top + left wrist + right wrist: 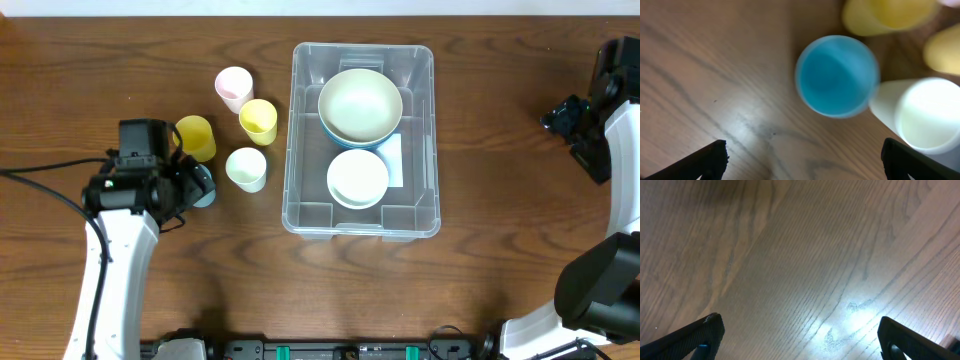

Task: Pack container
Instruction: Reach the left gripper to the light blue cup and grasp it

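Pickup stage, seemingly: left gripper (805,159), fingers spread, hovers with blue cup (836,76) just ahead; next, lower around it. Right gripper (800,336) likewise spread, empty.

1. Overhead view: bright, even light falls from above. The wooden table (480,290) shows crisp grain, and the container (362,226) casts only a thin, soft shadow along its near edge.
2. Its clear plastic walls carry faint pale reflections. The large bowl (360,103) inside is lit smoothly, with no hot spot.
3. Left wrist view: soft throughout. The blue cup (836,76) has smeared edges, the white cup (922,112) is washed out almost to pure white, and the yellow cups (885,15) are out of focus.
4. Right wrist view: a bright glare patch sits on the table low and right of centre, and the upper left corner falls into dim shadow.
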Available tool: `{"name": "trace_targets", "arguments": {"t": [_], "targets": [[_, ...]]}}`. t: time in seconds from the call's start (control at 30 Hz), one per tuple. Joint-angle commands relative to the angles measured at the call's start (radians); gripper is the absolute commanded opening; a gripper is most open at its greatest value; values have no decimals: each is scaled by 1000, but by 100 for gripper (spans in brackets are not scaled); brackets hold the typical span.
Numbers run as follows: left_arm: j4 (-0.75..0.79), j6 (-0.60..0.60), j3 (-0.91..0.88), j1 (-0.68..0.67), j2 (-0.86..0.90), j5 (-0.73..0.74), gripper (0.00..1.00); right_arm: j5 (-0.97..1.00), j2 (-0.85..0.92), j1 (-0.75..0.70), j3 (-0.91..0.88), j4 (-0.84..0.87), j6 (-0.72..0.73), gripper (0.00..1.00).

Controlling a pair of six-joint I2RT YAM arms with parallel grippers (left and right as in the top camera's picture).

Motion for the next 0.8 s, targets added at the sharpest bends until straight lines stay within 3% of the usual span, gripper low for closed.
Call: {"name": "trace_targets", "arguments": {"t": [0.0,0.77], "targets": [[-11,-31,17,65,52,-5,98,21,-5,-3,-1,2,13,99],[61,36,15,118,317,51,98,21,-5,-3,-1,2,13,99]]}}
